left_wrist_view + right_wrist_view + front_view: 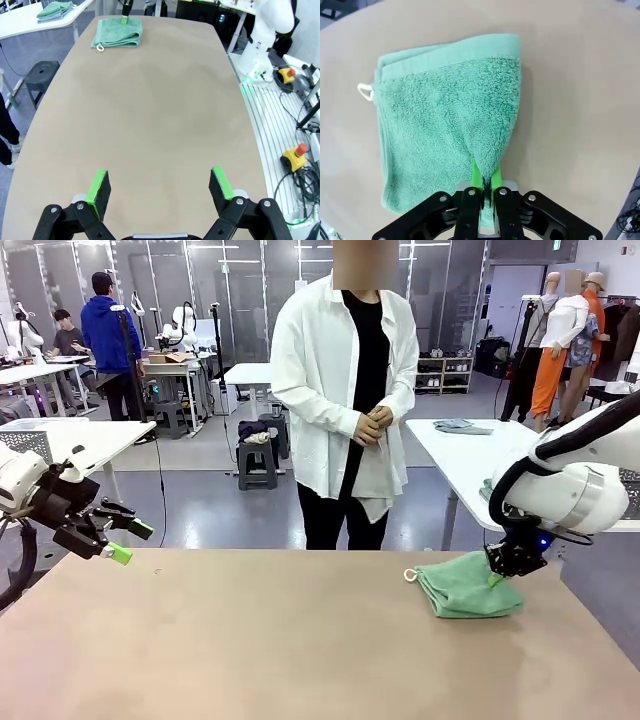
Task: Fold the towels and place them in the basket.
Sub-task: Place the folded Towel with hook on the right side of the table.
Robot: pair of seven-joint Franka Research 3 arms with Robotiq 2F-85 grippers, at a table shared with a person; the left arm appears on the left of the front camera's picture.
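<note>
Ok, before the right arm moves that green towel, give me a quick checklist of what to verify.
1. Right gripper shut on the green towel at its edge: ok.
2. The green towel folded, resting on the table: ok.
3. Left gripper open, apart from the towel: ok.
4. Person's hands clasped at the body, off the table: ok.
5. All folded layers caught in the grip: cannot tell.
</note>
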